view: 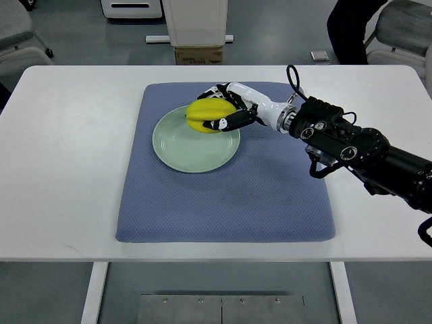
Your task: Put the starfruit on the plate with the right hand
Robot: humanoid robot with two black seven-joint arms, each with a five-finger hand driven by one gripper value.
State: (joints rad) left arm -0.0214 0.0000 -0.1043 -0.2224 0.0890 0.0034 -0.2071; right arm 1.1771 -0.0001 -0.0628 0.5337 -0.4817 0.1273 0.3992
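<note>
1. Writing first: there's basically nothing you can read here. The cardboard box (198, 55) past the far edge of the table has some dark print along its front, but it's way too small and blurry to make out. No brand marks visible on the arm either.
2. The starfruit (208, 115) is bright yellow, smooth and a bit glossy, with long ridges running along it. It looks chunky and lies on its side.
3. You'll find it at the upper right part of the plate (182, 148), over the far rim. Can't tell if it's actually resting on the plate or just held above it.
4. Your right hand (229, 108) comes in from the right and has its fingers curled around the fruit, black fingertips (217, 124) wrapping the near side, others over the top.
5. The plate is pale green, round, and sits on a blue-grey mat (270, 196) on the white table (61, 169).
6. A person's dark trouser leg (347, 30) shows at the top right.
</note>
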